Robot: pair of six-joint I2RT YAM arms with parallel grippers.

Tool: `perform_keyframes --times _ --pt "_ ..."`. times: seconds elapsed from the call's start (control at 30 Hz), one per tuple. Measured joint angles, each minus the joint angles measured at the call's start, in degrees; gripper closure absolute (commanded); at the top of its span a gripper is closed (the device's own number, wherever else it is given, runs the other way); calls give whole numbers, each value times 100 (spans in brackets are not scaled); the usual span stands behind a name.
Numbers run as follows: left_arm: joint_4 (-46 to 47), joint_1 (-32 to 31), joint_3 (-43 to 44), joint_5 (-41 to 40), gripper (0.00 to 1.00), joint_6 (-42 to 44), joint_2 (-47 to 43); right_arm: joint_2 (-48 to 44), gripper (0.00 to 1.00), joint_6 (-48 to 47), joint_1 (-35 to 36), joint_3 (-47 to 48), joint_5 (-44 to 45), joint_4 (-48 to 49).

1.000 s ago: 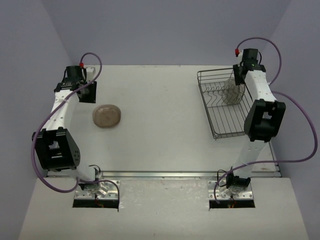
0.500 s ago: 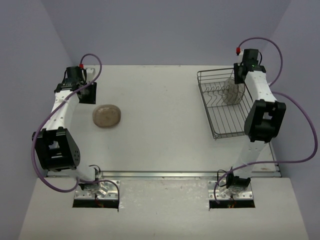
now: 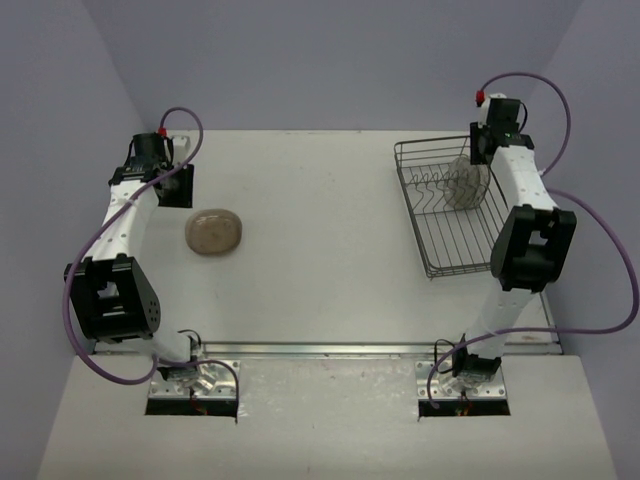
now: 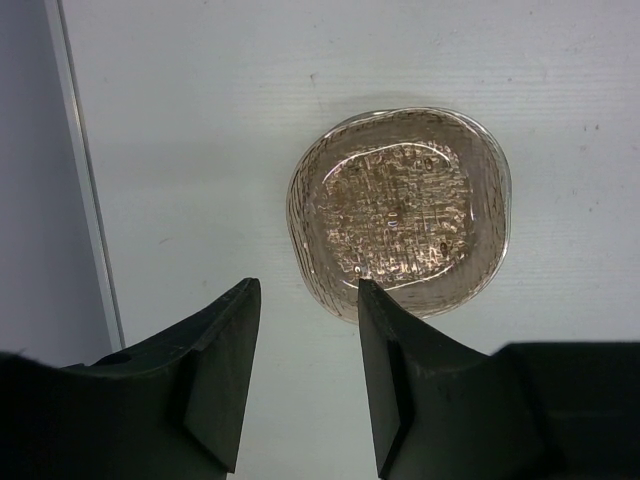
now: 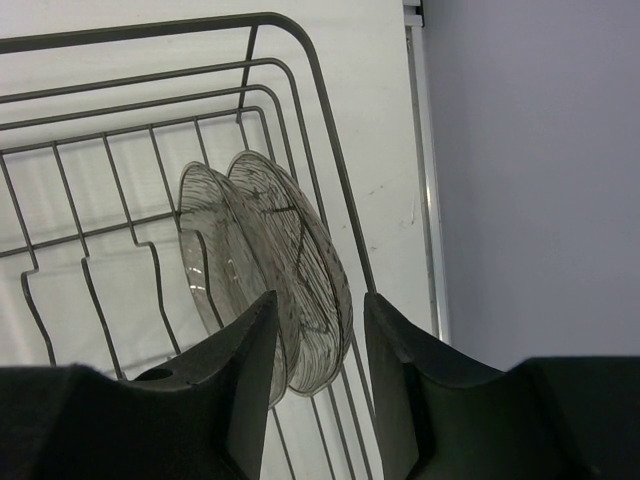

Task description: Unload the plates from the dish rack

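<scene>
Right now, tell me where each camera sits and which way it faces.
Top camera: above and behind, looking down on the table; left arm and right arm show, bases at the bottom.
Left wrist: on the left arm, looking down at a flat plate; the left gripper at the bottom.
Right wrist: on the right arm, looking into the rack corner at two standing plates; the right gripper at the bottom.
Shared: the top camera also shows that flat plate and the rack.

Glossy translucent plates (image 5: 300, 262), dark wire rack (image 3: 448, 240).
</scene>
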Motion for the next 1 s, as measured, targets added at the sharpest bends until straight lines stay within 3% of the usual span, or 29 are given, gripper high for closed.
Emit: perform_keyframes --times 0.33,0.73,1.0 --pt "9 0 -4 5 58 -4 16 433 65 -114 26 49 26 -7" --pt "9 -1 -11 22 57 -24 55 459 99 -636 278 3 438 332" --pt "4 -2 -11 24 57 -26 55 265 100 -1193 601 -274 890 437"
